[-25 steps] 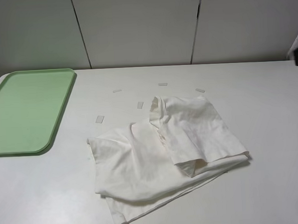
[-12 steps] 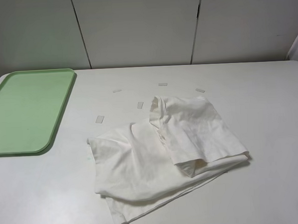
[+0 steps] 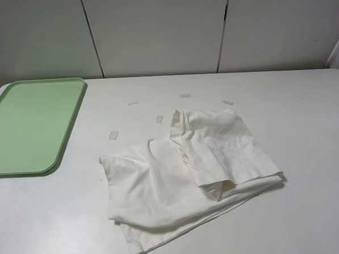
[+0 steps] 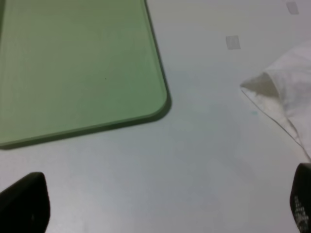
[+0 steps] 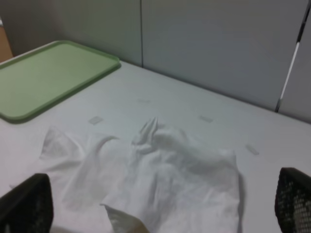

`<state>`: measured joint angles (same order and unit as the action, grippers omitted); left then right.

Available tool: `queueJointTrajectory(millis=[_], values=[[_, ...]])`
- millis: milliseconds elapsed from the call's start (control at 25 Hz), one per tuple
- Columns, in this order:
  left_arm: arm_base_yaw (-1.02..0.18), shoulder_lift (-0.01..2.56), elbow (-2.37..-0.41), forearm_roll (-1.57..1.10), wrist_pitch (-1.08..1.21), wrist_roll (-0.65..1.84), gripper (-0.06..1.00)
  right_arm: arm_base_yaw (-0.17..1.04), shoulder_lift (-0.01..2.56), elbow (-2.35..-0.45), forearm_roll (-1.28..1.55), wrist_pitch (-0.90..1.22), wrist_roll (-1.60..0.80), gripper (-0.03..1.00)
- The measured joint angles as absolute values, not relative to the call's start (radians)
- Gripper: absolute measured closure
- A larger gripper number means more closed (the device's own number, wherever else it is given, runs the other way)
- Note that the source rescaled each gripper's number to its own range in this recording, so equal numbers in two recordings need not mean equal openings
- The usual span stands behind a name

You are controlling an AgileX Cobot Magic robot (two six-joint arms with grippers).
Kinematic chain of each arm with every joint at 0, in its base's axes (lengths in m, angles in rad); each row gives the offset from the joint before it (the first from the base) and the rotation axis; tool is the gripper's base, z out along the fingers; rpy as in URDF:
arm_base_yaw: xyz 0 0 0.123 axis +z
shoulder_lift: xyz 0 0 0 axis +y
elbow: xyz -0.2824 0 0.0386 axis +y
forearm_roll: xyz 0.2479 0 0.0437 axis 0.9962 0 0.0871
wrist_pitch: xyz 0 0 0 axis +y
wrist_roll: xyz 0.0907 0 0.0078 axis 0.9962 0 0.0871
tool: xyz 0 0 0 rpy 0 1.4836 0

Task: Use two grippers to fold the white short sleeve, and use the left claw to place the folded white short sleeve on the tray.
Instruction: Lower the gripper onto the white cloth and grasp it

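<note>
- The white shirt [image 3: 183, 177] lies rumpled in the middle of the table [image 3: 305, 108], one part already doubled over on its right side in the high view, with the lower layer spreading out to the left. We judge the fold unfinished, since the edges do not line up.
- The green tray [image 3: 27, 126] sits at the far left of the table, well apart from the shirt and with nothing on it. That spot probably suits the left arm, which is meant to do the final placing.
- The left gripper [image 4: 164, 201] hangs above bare table between the tray's corner and the shirt's nearest edge. Its two dark fingertips stand wide apart with nothing between them, so it is released.
- The right gripper [image 5: 160, 204] looks down over the shirt from the other side, its jaws also spread wide and gripping nothing. We read the wide spread as readiness to take a layer of cloth.
- Neither arm shows in the high view, so both appear to be held back from the shirt.
- Small pale tape strips [image 3: 113, 135] dot the table just beyond the shirt; they may mark where it should lie.
- The loose, thin cloth will likely sag and slip unless both corners are lifted together.
</note>
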<state>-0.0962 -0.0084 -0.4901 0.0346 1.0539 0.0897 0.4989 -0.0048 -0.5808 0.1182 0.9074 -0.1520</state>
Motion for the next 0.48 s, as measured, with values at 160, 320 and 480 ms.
queueJointTrajectory(millis=[160,320,480], values=[[-0.096,-0.008,-0.490,0.035,1.054,0.090,-0.05,0.499,-0.005,-0.553,0.123,0.916,-0.152,-0.03],[-0.096,-0.008,-0.490,0.035,1.054,0.090,-0.05,0.499,-0.005,-0.525,0.124,0.942,-0.152,-0.03],[-0.096,-0.008,-0.490,0.035,1.054,0.090,-0.05,0.499,-0.005,-0.522,0.125,0.950,-0.152,-0.03]])
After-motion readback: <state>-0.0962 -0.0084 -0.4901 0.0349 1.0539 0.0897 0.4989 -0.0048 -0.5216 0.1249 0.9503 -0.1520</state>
